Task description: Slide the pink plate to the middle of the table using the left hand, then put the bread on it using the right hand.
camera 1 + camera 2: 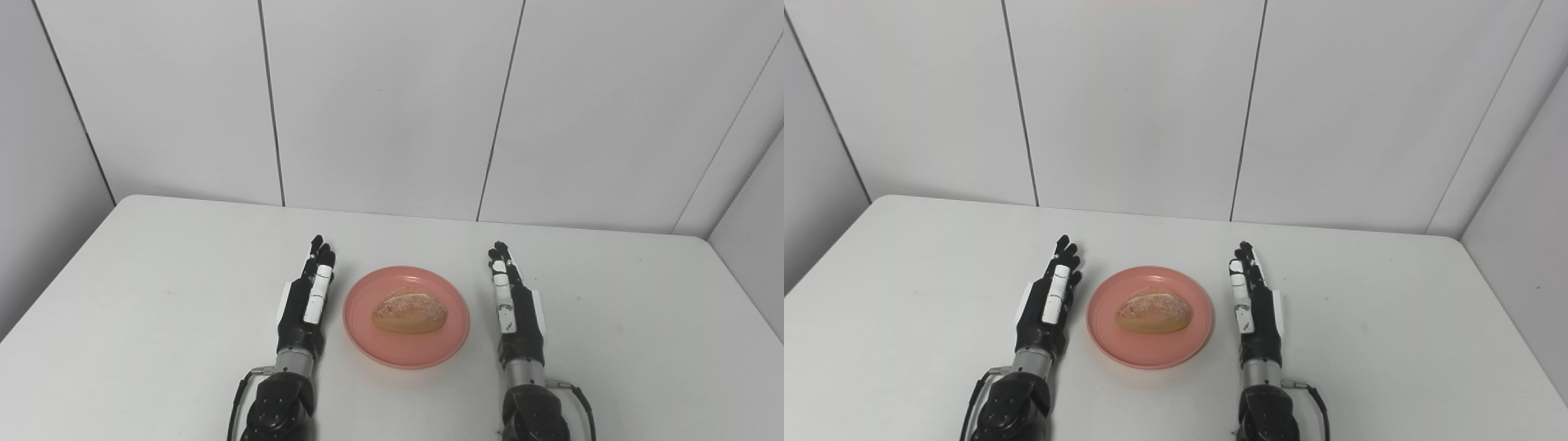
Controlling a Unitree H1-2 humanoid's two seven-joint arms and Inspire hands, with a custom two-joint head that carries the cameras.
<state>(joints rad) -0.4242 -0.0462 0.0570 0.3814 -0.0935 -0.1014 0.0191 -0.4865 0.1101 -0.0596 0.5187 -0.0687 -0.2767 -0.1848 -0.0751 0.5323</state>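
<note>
Pink plate (407,349) sits near the middle of the white table (147,294), between my two hands. The bread roll (410,312), crusty and flour-dusted, lies on the plate, about centred, long side running left to right.

My left hand (306,303) is just beside the plate's left rim, not touching it. Fingers (318,288) straight, held side by side, pointing toward the far wall; it grips nothing. Thumb edge faces up.

My right hand (514,306) is on the other side, a little further from the plate's right rim, clear of it. Same pose: fingers (502,294) extended and held alongside one another, pointing away, holding nothing.

Both forearms come in low over the near table edge. Grey panelled wall (392,104) stands behind the table.
</note>
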